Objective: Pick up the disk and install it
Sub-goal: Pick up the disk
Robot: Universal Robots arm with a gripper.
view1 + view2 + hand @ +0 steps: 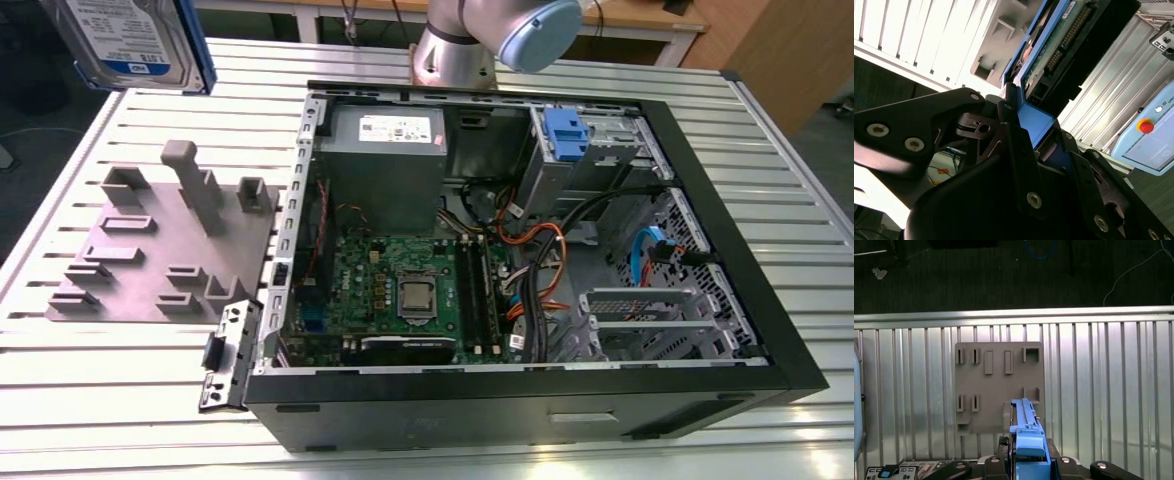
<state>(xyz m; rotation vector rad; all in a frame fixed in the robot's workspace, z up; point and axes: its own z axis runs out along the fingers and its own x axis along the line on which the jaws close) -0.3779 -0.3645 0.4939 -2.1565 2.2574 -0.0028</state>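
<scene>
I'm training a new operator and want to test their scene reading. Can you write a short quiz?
1. True or false: the disk lies on the grey fixture plate.
2. What does the tool grip? A) nothing B) the disk C) a screwdriver
3. Fill in: the grey fixture plate rests on the slatted metal ____.
Key: 1 false; 2 B; 3 table
</scene>
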